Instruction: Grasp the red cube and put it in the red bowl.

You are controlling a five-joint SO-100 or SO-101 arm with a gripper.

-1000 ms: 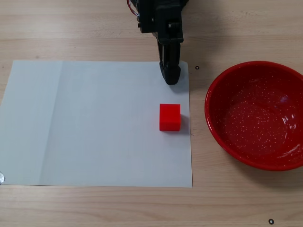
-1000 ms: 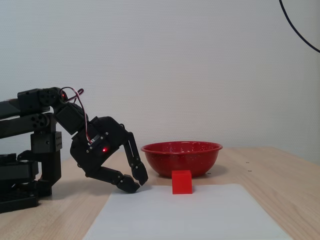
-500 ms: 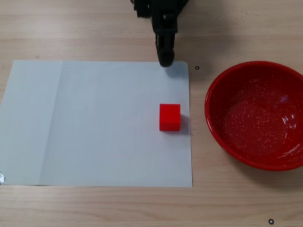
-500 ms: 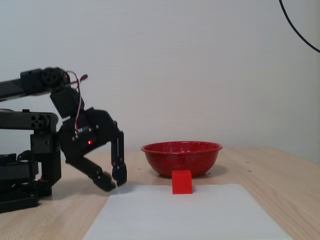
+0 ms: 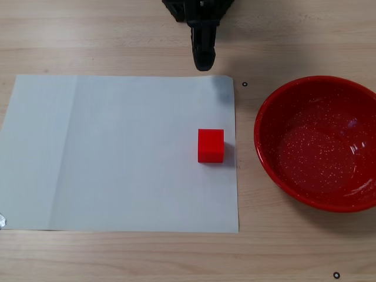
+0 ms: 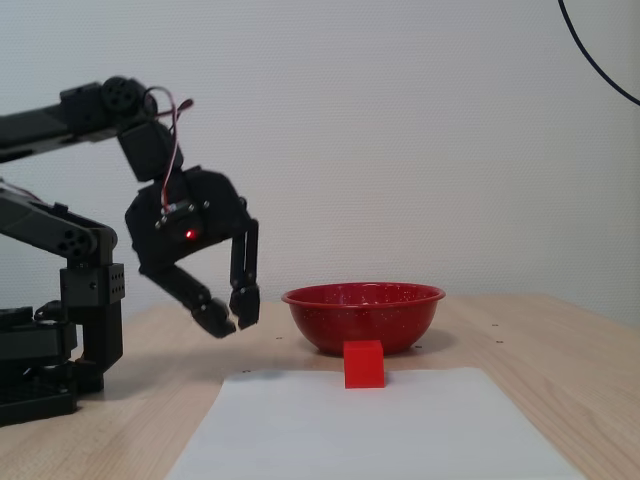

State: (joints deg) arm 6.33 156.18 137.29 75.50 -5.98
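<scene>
- My black two-fingered hand (image 6: 230,322) hangs in the air above the pale wooden bench (image 5: 117,35), just off the far edge of the white paper sheet (image 5: 106,153) as the top-down fixed view shows it.
- In the side-on fixed view my fingers stand a little apart, tips pointing down, and nothing is between them: the hand is released and empty.
- The small matte red-orange cube (image 5: 211,145) sits flat on the paper near its right edge in the top-down view, well apart from my hand (image 5: 202,63) and untouched.
- The large glossy red bowl with white speckles inside (image 5: 267,170) stands on the bare bench just right of the paper, near the cube but not touching it, and there is nothing in it.
- I judge the step in hand to be the approach: the grasp is not yet made, so the whole carry and drop remain.
- The next move, as I see it, calls for reaching forward along the line of the cube, which lies almost straight ahead of my fingertips in the top-down view.
- I would then need to spread the fingers wider than the cube, come down over it with a finger on each of two opposite faces, and close squarely.
- Coming in too low risks catching the paper and dragging the cube with it.
</scene>
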